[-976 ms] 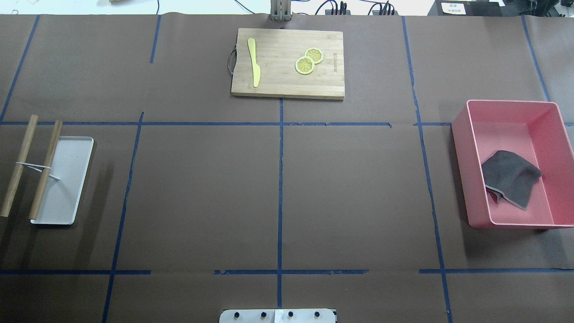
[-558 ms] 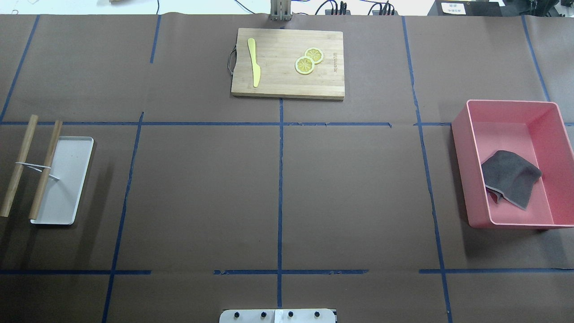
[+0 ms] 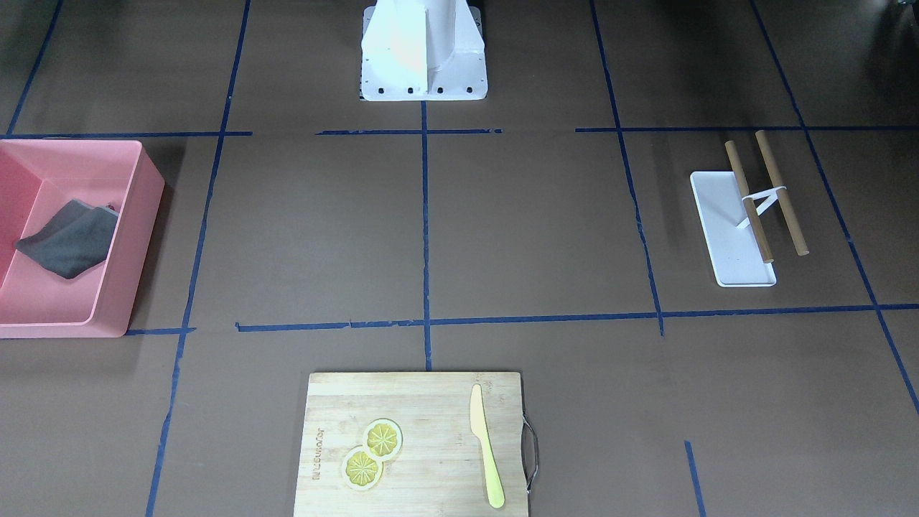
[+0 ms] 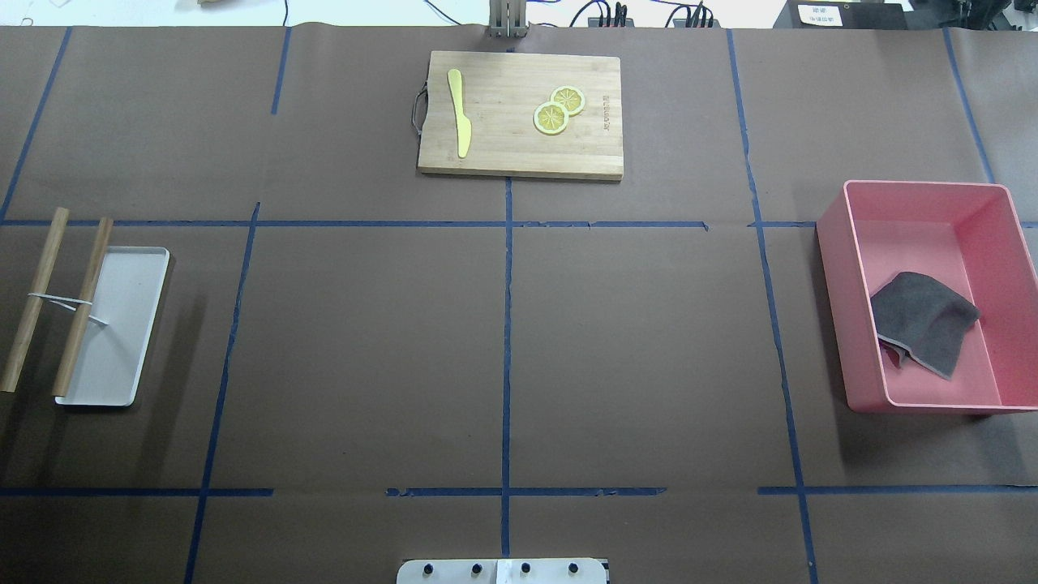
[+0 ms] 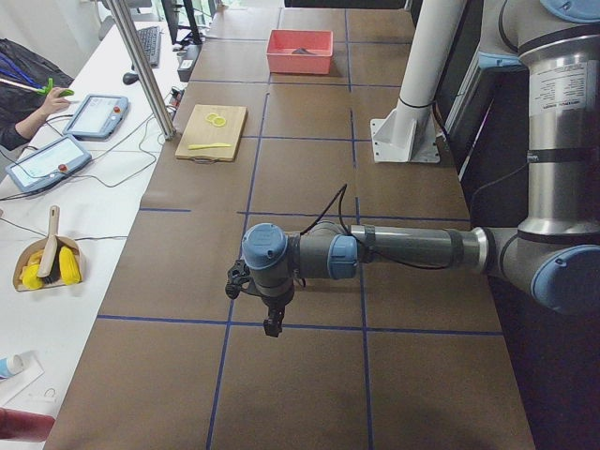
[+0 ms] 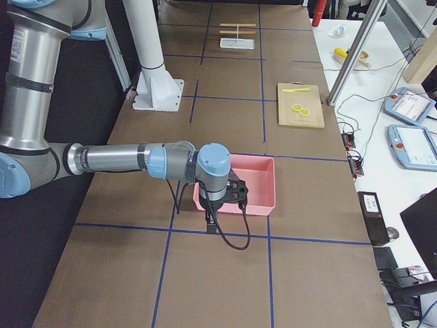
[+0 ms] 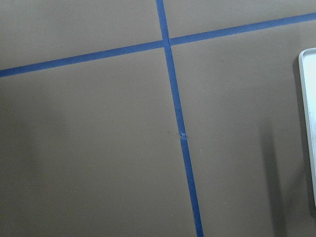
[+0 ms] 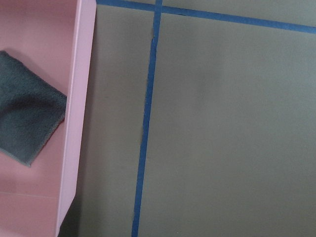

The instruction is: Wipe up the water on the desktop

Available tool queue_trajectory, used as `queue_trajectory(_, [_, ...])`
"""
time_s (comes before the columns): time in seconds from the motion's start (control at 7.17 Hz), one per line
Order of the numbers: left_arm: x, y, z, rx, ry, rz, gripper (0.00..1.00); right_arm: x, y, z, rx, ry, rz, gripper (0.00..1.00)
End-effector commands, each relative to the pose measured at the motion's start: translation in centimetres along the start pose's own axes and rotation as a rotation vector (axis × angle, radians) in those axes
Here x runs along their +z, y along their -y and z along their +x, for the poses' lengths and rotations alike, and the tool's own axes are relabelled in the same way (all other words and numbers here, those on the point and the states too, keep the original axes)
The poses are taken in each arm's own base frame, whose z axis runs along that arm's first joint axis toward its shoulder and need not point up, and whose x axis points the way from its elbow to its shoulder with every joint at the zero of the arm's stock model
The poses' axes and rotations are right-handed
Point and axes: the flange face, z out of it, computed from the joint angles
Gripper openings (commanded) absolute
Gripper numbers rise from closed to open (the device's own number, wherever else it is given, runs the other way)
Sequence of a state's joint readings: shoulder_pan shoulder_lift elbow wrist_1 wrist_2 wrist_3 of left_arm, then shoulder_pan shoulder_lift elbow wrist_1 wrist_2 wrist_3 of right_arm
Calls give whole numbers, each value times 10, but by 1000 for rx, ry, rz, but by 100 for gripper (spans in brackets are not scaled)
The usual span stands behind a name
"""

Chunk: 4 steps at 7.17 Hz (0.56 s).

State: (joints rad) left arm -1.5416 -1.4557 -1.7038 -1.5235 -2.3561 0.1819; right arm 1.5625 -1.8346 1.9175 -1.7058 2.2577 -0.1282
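One desktop (image 4: pixel 365 349): brown and matte, crossed by dark-blue tape lines in a grid; it spans the whole of both fixed views and carries everything below.
Left arm (image 5: pixel 412 248): reaches out level over the desktop's left end, seen only from the side camera.
Right arm (image 6: pixel 116 159): reaches out level over the desktop's right end, just beside the pink bin.
Pink bin (image 4: pixel 847 308): stands on the desktop at the robot's right, open-topped.
Cutting board (image 4: pixel 519 154): bamboo, at the far middle edge, wire handle toward the left.
White tray (image 4: pixel 122 324): shallow, on the desktop at the robot's left.
Grey cloth (image 4: pixel 924 320): crumpled inside the pink bin, toward its near half.
Wooden sticks (image 4: pixel 44 268): two, joined by a white stand that holds both up above the tray.
Left gripper (image 5: pixel 270 326): hangs above a tape line and seems to point down. How far open it is cannot be told, and no grasp shows.
Right gripper (image 6: pixel 210 225): hangs above the desktop beside the bin wall; its opening likewise cannot be told.
Yellow knife (image 4: pixel 461 113): flat on the board's left part.
Lemon slices (image 4: pixel 551 118): two, overlapping, on the board's right part.
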Motion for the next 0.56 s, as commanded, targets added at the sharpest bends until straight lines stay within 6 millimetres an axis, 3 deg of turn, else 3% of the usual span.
queue_trajectory(0.0, [1,-2,-1,-1,0,-2,100,2,1,-3,-5,13,-3,100])
queue_trajectory(0.42, [0,-2,0,0,0,-1,100,3,2,-5,-9,14,-4,100])
